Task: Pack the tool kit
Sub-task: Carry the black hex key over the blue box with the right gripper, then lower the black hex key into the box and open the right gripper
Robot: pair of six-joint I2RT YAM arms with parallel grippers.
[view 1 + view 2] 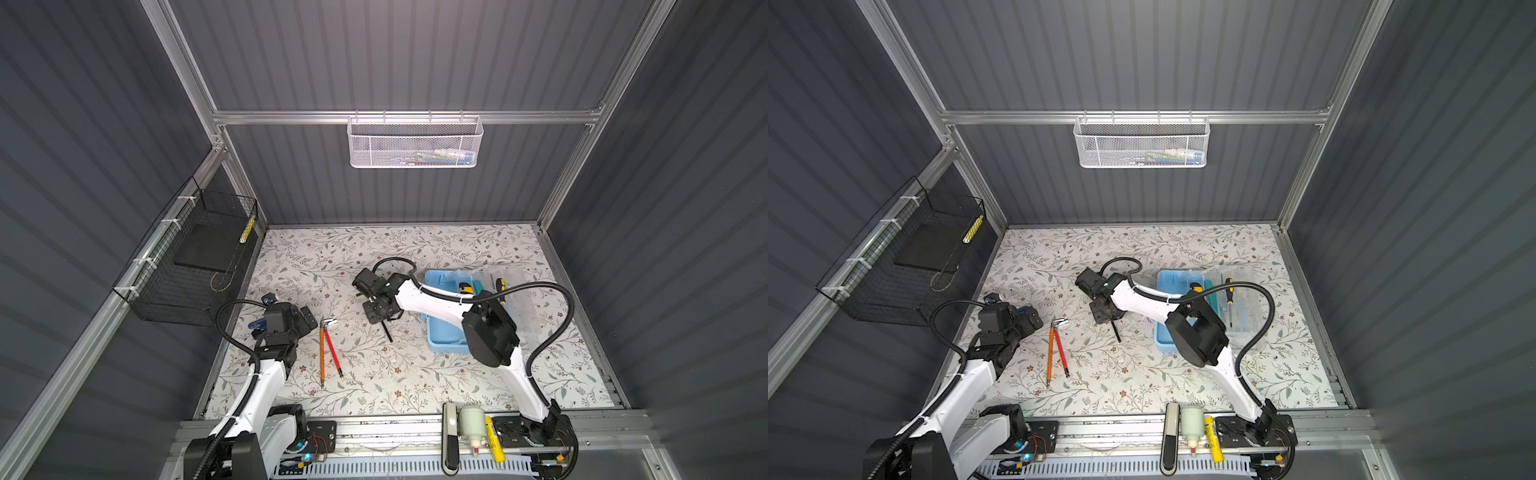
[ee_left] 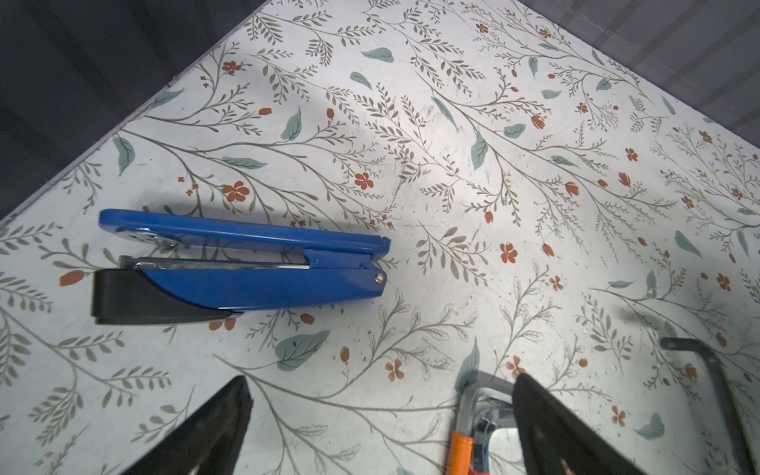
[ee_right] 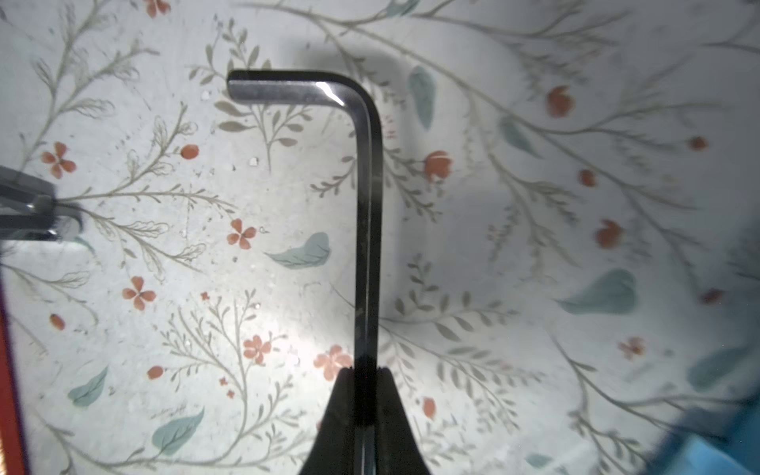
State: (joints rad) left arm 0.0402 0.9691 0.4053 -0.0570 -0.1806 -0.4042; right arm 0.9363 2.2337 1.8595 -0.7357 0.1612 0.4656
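The tool kit point(image 1: 440, 343) point(image 1: 1165, 338) lies open on the right of the floral table, its see-through lid point(image 1: 523, 307) folded out to the right. A yellow-and-black screwdriver point(image 1: 501, 291) point(image 1: 1229, 301) rests inside. My right gripper point(image 3: 365, 372) point(image 1: 384, 318) point(image 1: 1111, 318), left of the kit, is shut on the long leg of a black hex key point(image 3: 368, 230) point(image 1: 388, 332). My left gripper point(image 2: 381, 380) point(image 1: 302, 315) point(image 1: 1026, 313) is open above the table. An orange-sleeved hex key point(image 2: 459, 452) point(image 1: 321, 353) lies by one of its fingers point(image 2: 547, 419).
A red hex key point(image 1: 333, 351) lies beside the orange one. A blue stapler point(image 2: 242, 267) lies ahead of the left gripper. A white mesh basket point(image 1: 415, 141) hangs on the back wall, a black wire basket point(image 1: 195, 266) on the left wall. A yellow tube point(image 1: 496, 444) sits on the front rail.
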